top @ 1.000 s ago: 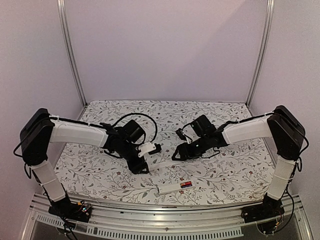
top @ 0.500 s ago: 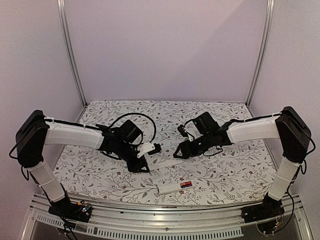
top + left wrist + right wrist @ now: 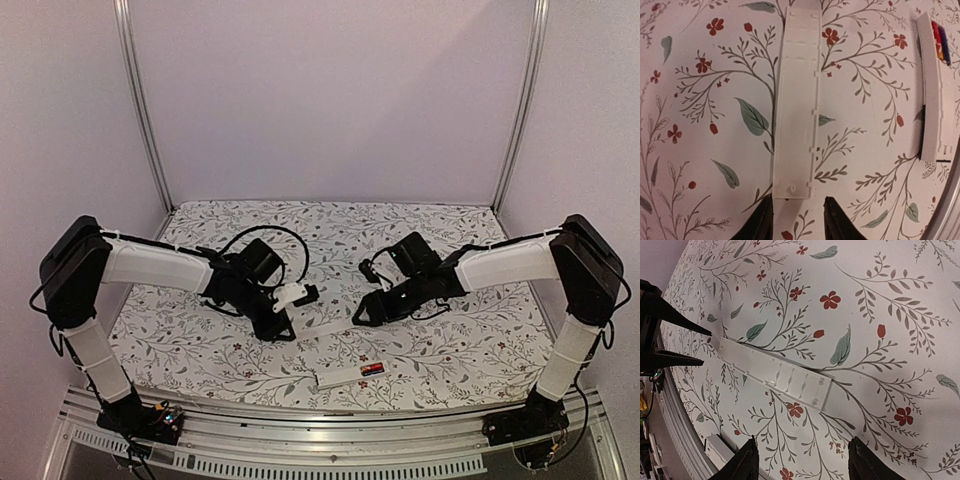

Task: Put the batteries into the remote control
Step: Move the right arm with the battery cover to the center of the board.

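Left tool (image 3: 797, 219): down low over the desk (image 3: 180, 335). Its two black fingers (image 3: 760, 222) straddle the near end of the white cover strip (image 3: 795, 100). One finger sits right against the strip's edge. The other shows a sliver of floral cloth beside it. It's not clenched on the strip, just bracketing it.

Right tool (image 3: 802, 460): released, with its fingers wide apart and only floral cloth between them. It hangs near the strip's other end, pointing toward the left tool, and isn't touching anything.

Cover strip: flat on the desk, mid-desk, running between the two tools. You can see small tabs and notches along one long edge.

Remote (image 3: 345, 376): flat on the desk near the front edge, roughly midway between the two arm bases. It's on your side of the strip, clearly apart from it and lying about the same direction. Neither tool is on it. In the left wrist view it sits along the right edge of the picture.

Batteries (image 3: 939, 42): at the remote's right-hand end, showing as a red-and-dark patch in the top view. The left wrist view shows red, blue and yellow bands. They lie along the remote's length, right at its body. It's too small to say whether they're fully seated or how many there are.
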Controlling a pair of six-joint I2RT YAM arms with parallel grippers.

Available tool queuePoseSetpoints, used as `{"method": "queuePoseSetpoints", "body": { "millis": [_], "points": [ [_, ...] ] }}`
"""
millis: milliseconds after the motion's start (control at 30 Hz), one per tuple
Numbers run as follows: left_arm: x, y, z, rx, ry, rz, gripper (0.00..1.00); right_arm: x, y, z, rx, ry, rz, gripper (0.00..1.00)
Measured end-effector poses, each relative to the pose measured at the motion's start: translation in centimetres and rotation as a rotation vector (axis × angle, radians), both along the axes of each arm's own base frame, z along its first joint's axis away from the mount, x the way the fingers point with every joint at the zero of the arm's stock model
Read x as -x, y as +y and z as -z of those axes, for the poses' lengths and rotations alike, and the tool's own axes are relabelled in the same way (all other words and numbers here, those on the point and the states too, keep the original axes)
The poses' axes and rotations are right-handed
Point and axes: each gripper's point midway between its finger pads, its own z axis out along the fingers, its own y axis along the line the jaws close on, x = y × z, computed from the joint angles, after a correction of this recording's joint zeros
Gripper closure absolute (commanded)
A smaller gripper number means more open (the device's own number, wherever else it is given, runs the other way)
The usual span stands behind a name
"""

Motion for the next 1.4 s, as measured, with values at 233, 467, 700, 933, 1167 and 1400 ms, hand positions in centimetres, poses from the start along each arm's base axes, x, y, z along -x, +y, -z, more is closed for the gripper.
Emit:
{"method": "queuePoseSetpoints", "body": {
  "millis": [233,467,700,933,1167,1400],
  "points": [
    [-0.5,0.2,0.4,0.002,0.000,-0.010,0.34,0.0,0.0,-0.3,-0.002,-0.023,-0.020,0.39],
    [0.1,1.4,0.8,0.013,-0.011,0.007,0.44,-0.3,0.1,-1.3,0.011,-0.112,-0.110,0.39],
    [-0.8,1.7,-0.1,0.034,-0.062,-0.028,0.42,-1.9,2.1,-5.0,-0.017,-0.342,-0.307,0.32],
    [-5.0,3.7,-4.5,0.172,-0.146,-0.350,0.40,-2.1,4.7,-6.8,-0.063,-0.578,-0.613,0.21],
    [-6.2,5.5,-6.0,0.302,-0.168,-0.635,0.41,-2.1,9.6,-4.4,-0.002,-0.686,-0.840,0.16],
    [-6.0,9.1,-6.1,0.312,-0.236,-0.813,0.40,0.9,12.0,0.4,0.060,-0.600,-0.990,0.18]
  ]
}}
